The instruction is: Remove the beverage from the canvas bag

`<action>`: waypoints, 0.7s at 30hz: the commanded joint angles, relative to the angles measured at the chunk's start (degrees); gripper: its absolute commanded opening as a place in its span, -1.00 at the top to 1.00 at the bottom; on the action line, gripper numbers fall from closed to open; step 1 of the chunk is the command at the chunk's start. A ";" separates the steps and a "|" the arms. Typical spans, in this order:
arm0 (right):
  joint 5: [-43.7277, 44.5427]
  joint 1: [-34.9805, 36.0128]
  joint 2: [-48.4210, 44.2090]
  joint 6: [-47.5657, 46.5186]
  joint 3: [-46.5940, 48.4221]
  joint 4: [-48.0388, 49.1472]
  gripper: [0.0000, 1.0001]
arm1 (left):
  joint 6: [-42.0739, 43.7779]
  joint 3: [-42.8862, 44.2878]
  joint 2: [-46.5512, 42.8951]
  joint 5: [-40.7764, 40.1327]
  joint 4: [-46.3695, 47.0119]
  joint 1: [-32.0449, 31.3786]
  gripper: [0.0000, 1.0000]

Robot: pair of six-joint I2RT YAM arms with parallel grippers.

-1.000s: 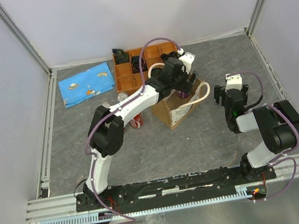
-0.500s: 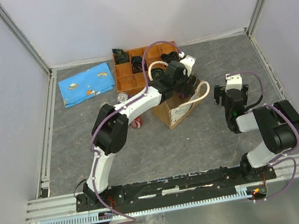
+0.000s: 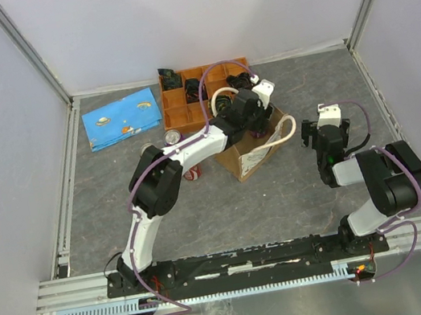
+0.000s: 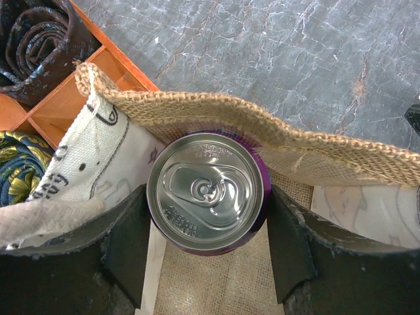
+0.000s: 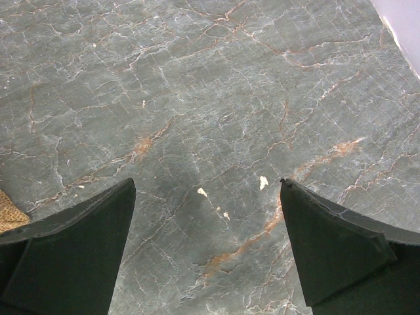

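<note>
**A:** Where's the drink?

**B:** Inside the canvas bag [image 3: 247, 155], which stands just toward 1 o'clock of the table's [image 5: 197, 98] middle in the overhead view. The left wrist camera looks straight down on a purple can [image 4: 205, 190], upright, silver lid and pull tab facing up. The bag's woven rim curves past it at 12 o'clock.

**A:** And the left gripper [image 4: 207, 203]?

**B:** Down in the bag's mouth. Its fingers [image 4: 125, 243] sit at 9 and 3 o'clock of the can, closed in until both pads look pressed to its sides — I'd call that a hold, though I can't make out any gap either way.

**A:** The other one?

**B:** The right gripper [image 5: 207, 184] hangs at 3 o'clock of the bag, well apart from it, spread wide over bare table, holding nothing.

**A:** So which step is this?

**B:** The grasp looks made and the lift hasn't happened. Next I'd want a straight pull upward — the rim is close at 12 o'clock, and a rope handle [image 3: 291, 128] loops at the bag's 3 o'clock side, so any tilt could snag or drag the bag.

**A:** Anything nearby to mind?

**B:** The orange compartment tray [image 3: 185, 105] at 11 o'clock of the bag, and a red can [image 3: 191, 173] at 9 o'clock.
</note>
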 commanded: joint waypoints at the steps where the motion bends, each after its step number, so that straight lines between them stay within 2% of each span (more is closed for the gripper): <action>1: -0.31 -0.14 -0.56 0.27 1.49 1.83 -0.98 | -2.41 -1.39 -1.25 1.59 1.81 0.33 0.95; 21: -0.31 -0.13 -0.47 0.30 1.49 1.83 -0.98 | 5.61 8.40 -12.70 -0.44 1.57 0.05 0.95</action>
